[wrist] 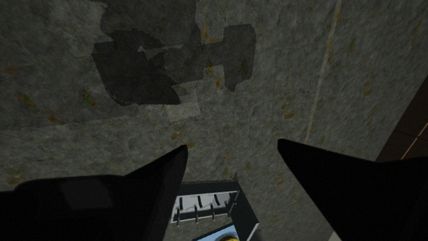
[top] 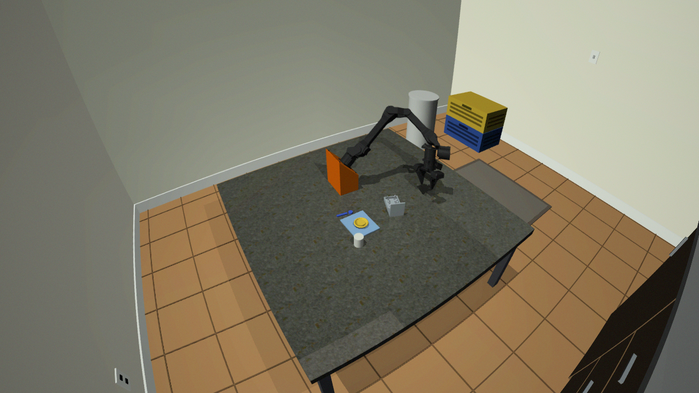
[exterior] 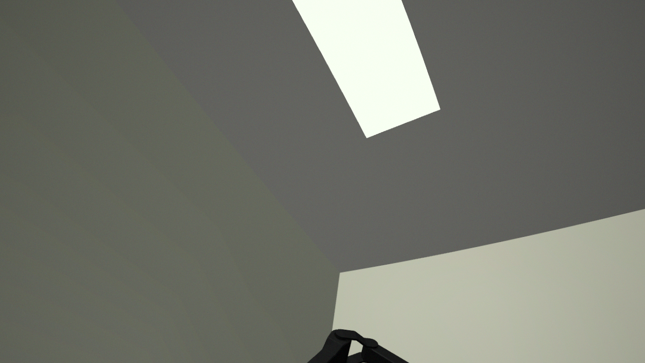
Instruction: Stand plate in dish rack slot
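The yellow plate lies flat on a light blue mat; the wrist view shows only its edge. The grey dish rack stands on the table beside the mat, on the side toward my gripper. Its rails and floor show in the wrist view, partly behind my left-hand finger, and I see no plate in it. My gripper is open and empty, pointing down above the table, beyond the rack from the plate.
A white cup stands at the mat's near corner. A blue spoon lies at the mat's far left side. An orange angled panel stands near the arm's base. The exterior view shows only the upper arm, walls and ceiling.
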You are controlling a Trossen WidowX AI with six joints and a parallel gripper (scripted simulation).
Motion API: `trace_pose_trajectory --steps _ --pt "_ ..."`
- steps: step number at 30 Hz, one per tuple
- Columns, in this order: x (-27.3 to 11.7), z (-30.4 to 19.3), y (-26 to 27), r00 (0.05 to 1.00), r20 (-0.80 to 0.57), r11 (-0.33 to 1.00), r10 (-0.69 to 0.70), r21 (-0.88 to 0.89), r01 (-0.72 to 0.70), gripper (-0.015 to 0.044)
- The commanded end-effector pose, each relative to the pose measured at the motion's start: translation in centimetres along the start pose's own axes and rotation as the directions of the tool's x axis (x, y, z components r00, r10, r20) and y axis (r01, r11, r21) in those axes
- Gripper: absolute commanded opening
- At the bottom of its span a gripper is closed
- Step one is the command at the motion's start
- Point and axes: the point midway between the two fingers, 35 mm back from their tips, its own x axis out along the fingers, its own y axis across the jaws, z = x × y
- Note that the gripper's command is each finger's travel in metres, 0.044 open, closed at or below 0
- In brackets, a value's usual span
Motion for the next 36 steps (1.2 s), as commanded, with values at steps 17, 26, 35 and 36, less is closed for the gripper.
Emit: trace_pose_trajectory --steps 17,26,35,36 --pt "1.8 -17.7 -7.0 0.973 -0.162 0.83 0.164 0.556 -0.047 0.04" --pt "1.0 -25.6 -7.5 0.962 -0.125 0.641 0.244 0.765 -0.063 0.04" --pt "-0.2 -32.4 -6.6 0.957 -0.048 0.426 0.287 0.901 -0.083 0.04" --pt "-0.4 -33.1 -6.4 0.957 -0.035 0.398 0.289 0.913 -0.087 0.04"
